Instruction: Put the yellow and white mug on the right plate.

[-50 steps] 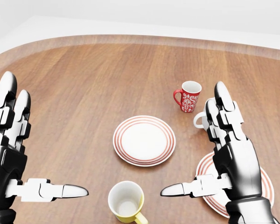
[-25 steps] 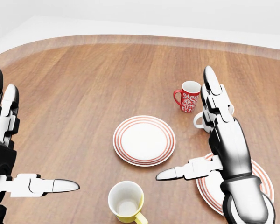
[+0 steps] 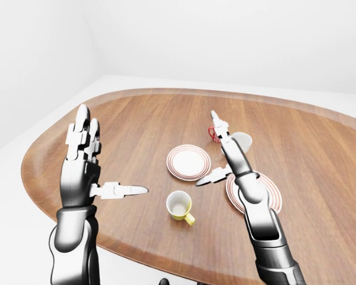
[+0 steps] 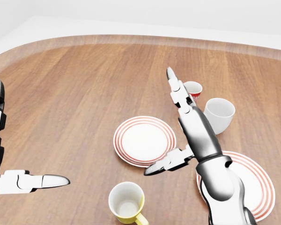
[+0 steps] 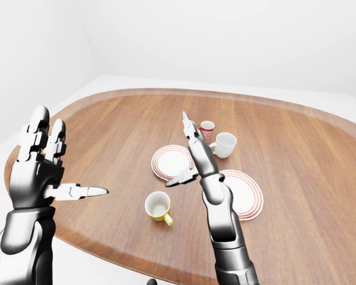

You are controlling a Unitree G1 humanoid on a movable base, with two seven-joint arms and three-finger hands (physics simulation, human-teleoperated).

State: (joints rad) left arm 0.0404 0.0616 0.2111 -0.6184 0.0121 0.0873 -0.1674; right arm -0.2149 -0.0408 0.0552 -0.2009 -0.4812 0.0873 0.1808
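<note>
— What are the fingers doing on my right hand (image 4: 189,126)?

— I see them spread wide, two pointing up the head view and the thumb (image 4: 166,165) sticking out to the left. They hold nothing and touch nothing.

— And my left hand (image 5: 38,163)?

— Same pose: fingers straight and apart, thumb pointing right, empty, raised above the wooden table (image 4: 84,93).

— Where is the yellow and white mug (image 4: 127,203)?

— Taking the centre plate (image 4: 144,140) as my landmark, the mug stands upright just below it in the head view, handle toward the lower right. My right thumb tip hangs above and right of the mug, apart from it.

— The target?

— The right plate (image 4: 255,183) lies to the lower right of the centre plate, partly under my right forearm. A white mug (image 4: 218,113) and a red patterned mug (image 4: 193,89) stand to the centre plate's upper right.
</note>
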